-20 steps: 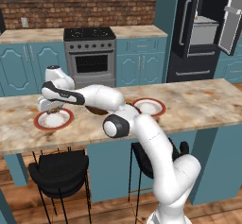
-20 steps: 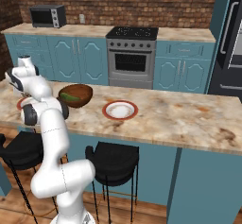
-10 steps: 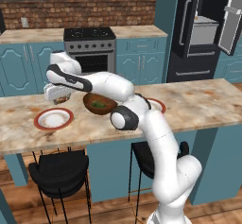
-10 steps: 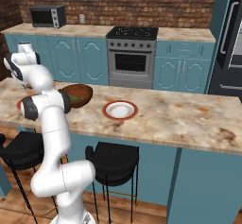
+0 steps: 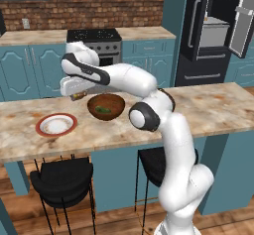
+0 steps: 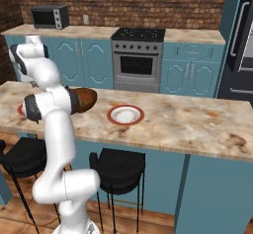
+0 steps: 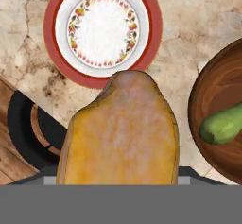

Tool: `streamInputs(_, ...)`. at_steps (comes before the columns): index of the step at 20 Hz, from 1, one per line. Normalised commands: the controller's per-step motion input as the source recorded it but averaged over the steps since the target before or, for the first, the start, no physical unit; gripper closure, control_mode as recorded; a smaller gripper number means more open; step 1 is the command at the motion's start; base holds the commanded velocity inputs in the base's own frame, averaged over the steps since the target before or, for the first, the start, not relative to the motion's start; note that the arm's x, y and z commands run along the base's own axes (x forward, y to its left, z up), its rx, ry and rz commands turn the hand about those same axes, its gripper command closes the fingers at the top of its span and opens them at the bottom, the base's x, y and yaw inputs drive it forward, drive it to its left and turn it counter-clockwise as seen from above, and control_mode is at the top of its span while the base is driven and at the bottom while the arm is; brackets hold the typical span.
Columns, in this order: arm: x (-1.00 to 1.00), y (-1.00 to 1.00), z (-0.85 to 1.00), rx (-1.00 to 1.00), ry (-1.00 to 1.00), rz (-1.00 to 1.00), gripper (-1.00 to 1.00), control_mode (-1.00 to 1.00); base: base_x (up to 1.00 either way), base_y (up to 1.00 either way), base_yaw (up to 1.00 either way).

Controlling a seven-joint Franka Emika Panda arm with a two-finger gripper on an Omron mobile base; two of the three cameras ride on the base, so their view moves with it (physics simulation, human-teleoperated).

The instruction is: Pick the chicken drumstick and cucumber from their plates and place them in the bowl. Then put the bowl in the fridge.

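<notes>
My gripper (image 5: 74, 92) hangs just left of the bowl's rim, shut on the golden-brown chicken drumstick (image 5: 78, 97). In the hand view the drumstick (image 7: 120, 133) covers the fingertips. The dark brown bowl (image 5: 115, 101) stands on the counter with the green cucumber (image 5: 102, 110) lying in it; the bowl (image 7: 215, 83) and cucumber (image 7: 221, 126) sit at the right of the hand view. An empty red-rimmed plate (image 5: 42, 122) lies left of the bowl, and below the hand as the plate (image 7: 51, 29). In the right base view, another empty plate (image 6: 112, 110) lies right of the bowl (image 6: 87, 97).
The black fridge (image 5: 196, 30) stands at the back right with its door open, showing grey shelves. A steel oven (image 6: 137, 65) sits in the blue cabinets behind the island. Black stools (image 5: 62, 177) stand under the counter's near edge.
The gripper has lifted off the left plate with the drumstick and swung right, toward the bowl. The plate is left empty.
</notes>
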Motion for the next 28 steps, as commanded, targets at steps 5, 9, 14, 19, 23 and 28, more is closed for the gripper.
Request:
streamInputs(5,-0.31,-0.71,0.20,0.00,0.01,-0.01,1.00,-1.00,0.00,0.00,0.00)
streamInputs(9,-0.05,-0.77,-0.08,0.00,0.00,-0.10,1.00,-1.00,0.00,0.00,0.00)
streamInputs(14,0.00,-0.66,-0.33,0.02,0.00,-0.09,1.00,-1.00,0.00,0.00,0.00)
streamInputs(19,0.15,-0.43,-0.46,0.00,0.00,-0.02,1.00,-1.00,0.00,0.00,0.00)
streamInputs(23,0.54,-0.21,-0.28,0.00,0.00,0.00,1.00,-1.00,0.00,0.00,0.00)
streamInputs(28,0.63,-0.04,-0.05,0.00,0.04,0.03,1.00,-1.00,0.00,0.00,0.00)
